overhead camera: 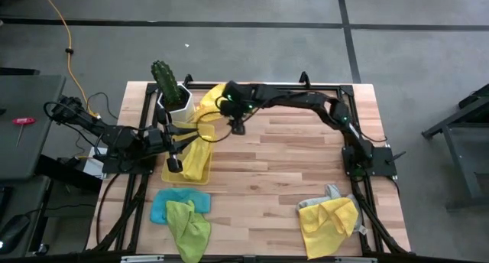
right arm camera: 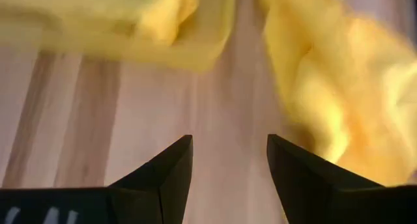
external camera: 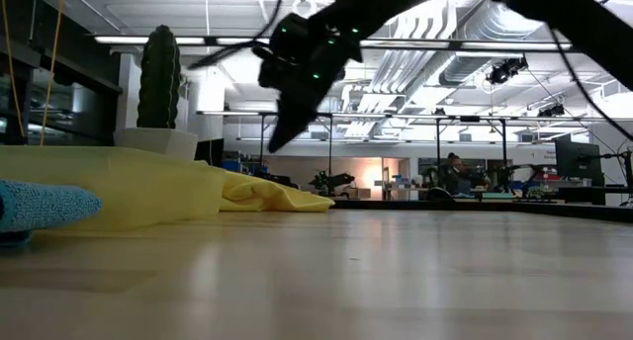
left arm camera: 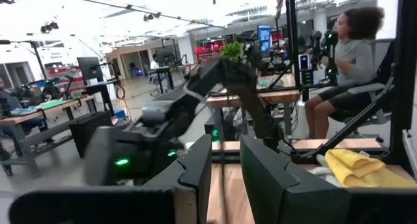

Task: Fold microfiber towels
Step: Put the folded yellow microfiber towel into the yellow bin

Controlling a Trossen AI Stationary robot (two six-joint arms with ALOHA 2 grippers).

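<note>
Right gripper (overhead camera: 238,128) is carried above the bare wood with its fingers about half open and nothing between them; in its own wrist view the two dark fingers (right arm camera: 171,164) frame empty table. Just beside it, toward the far left corner of the table, a yellow towel (overhead camera: 212,101) lies rumpled, and a second yellow towel (overhead camera: 197,157) is heaped in the translucent tray (overhead camera: 186,177) nearer the left arm. The step in hand is judged to be a release or a reach between folds: no cloth is held by this gripper. A descent onto an edge of the nearest yellow towel would be called for next, with the fingers closed on one layer only.

Left gripper (overhead camera: 174,163) is held over the tray, fingers narrowly parted; no cloth can be made out between them. Well apart, at the near edge, a light blue towel (overhead camera: 162,204), a lime green towel (overhead camera: 188,227) and a yellow and grey heap (overhead camera: 328,217) await folding. A potted cactus (overhead camera: 170,84) stands close behind the working spot and could be struck.
</note>
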